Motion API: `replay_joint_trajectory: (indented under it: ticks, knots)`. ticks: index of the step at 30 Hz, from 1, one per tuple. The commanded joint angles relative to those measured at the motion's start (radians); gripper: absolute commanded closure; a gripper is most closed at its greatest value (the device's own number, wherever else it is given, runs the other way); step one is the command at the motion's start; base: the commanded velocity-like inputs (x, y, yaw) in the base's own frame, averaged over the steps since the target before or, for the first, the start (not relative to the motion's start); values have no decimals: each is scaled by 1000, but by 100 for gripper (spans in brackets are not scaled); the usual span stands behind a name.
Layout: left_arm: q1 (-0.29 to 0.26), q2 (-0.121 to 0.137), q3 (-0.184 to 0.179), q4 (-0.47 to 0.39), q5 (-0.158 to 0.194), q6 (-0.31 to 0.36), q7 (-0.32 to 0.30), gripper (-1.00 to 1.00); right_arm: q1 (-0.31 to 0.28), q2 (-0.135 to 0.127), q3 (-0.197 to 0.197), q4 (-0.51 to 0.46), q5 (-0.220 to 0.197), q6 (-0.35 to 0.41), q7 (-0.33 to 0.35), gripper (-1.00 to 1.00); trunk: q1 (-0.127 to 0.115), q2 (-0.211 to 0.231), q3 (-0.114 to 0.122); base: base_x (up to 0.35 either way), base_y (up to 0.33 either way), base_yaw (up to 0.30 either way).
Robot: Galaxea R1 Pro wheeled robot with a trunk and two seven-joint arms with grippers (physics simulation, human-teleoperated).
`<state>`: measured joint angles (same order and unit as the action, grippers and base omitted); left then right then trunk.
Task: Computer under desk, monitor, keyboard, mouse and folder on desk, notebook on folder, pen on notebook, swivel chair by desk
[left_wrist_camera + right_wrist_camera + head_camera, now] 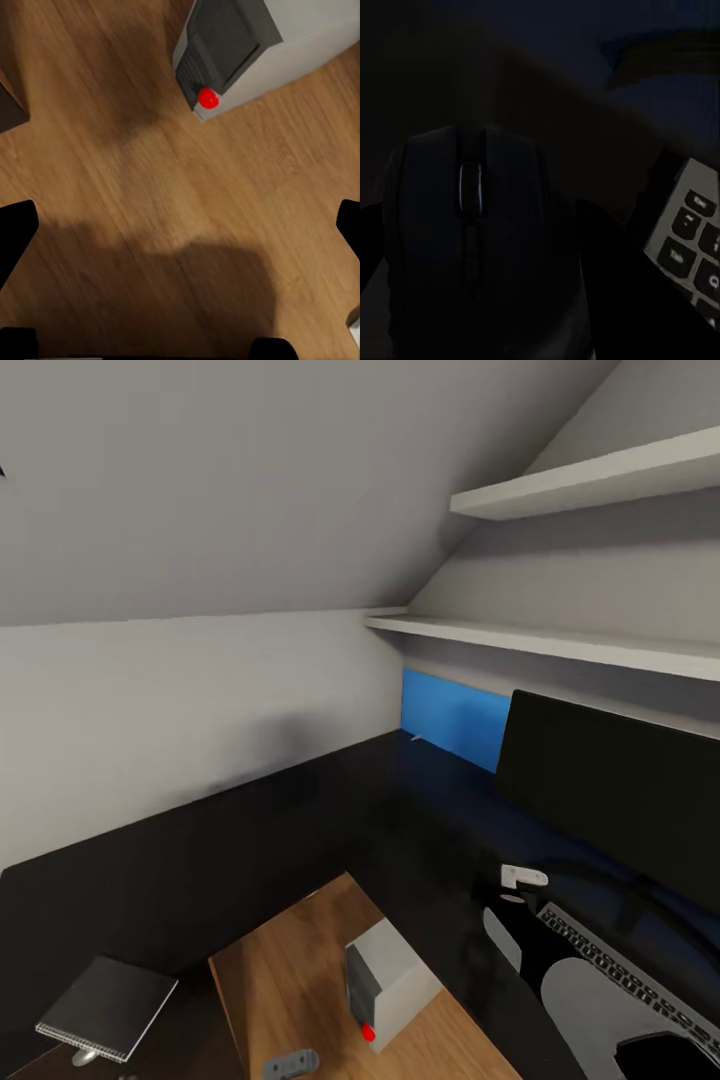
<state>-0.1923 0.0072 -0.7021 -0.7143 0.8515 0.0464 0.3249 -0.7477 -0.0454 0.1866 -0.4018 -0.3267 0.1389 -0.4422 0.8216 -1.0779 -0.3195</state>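
Seen close and very dark in the right wrist view: mouse point(472, 225), scroll wheel faintly lit, lying on the black bench point(250, 840) just beside a corner of the keyboard point(690, 240). Placed there, by judgement, to satisfy the "next to the keyboard" part of the task. Cannot tell whether the right fingers grasp it, rest clenched or stand released: too dark around the mouse to make them out.

Further out in the head view: keyboard point(620, 980) laid in front of the monitor point(620, 800), which stands upright on the bench against the wall, so screen and keys line up for a seated user. White right arm point(590, 1010) reaching over that corner.

Down on the wood floor point(150, 187), in the gap under the bench: computer point(390, 970), red light facing out, already where the task wants it. Left fingers point(15, 232) spread wide and released above bare floor, computer point(255, 45) well apart from them, grasping nothing.

At the near left end of the bench: notebook point(108, 1008), lying flat, not yet stacked
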Motion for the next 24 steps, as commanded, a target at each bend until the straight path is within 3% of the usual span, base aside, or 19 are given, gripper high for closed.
replay_joint_trajectory:
  ticks: [1,2,4,15,24]
  knots:
    - [-1,1,-4,-2,3,3,8,-100,0,1,-18,-2,-9,3,-6,100,4,-8,-5,0,0,0]
    - [-1,1,-4,-2,3,3,8,-100,-1,5,-49,-2,-12,-1,-12,100,8,-15,-8,0,0,0]
    - [-1,1,-4,-2,3,3,8,-100,0,10,-58,-2,-17,-2,-25,100,16,-29,-14,0,0,0]
    - [-1,1,-4,-2,3,3,8,-100,0,22,-65,-2,-28,-58,-59,100,58,-106,-48,0,0,0]
    - [-1,2,-4,-2,4,3,4,-100,0,21,-65,-1,-27,-61,-64,100,58,-106,-48,0,0,0]
